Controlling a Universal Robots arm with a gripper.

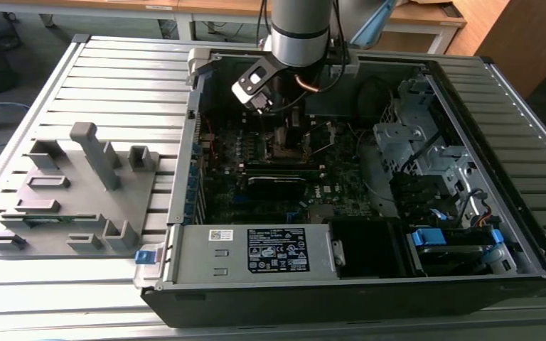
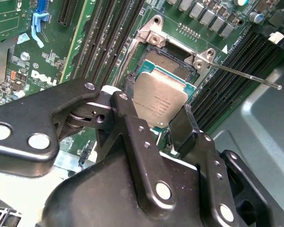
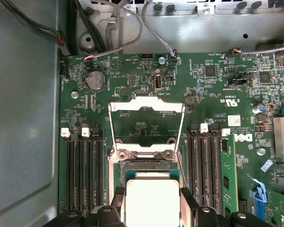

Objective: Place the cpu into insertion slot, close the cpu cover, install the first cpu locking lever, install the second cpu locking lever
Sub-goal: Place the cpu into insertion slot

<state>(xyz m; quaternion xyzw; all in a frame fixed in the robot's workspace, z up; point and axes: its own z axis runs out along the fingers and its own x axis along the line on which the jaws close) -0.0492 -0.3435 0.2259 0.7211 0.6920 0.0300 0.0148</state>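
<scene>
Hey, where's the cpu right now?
In both wrist views the cpu is gripped in the claw at the open socket, with the raised cover beyond it and memory slots on either side.

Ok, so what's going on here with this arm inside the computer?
A robot arm is reaching into an open computer case. Its tool grips the cpu by two opposite edges and holds it over the insertion slot, apparently not seated. The cpu cover stands flipped open, and a locking lever is swung free.
</scene>
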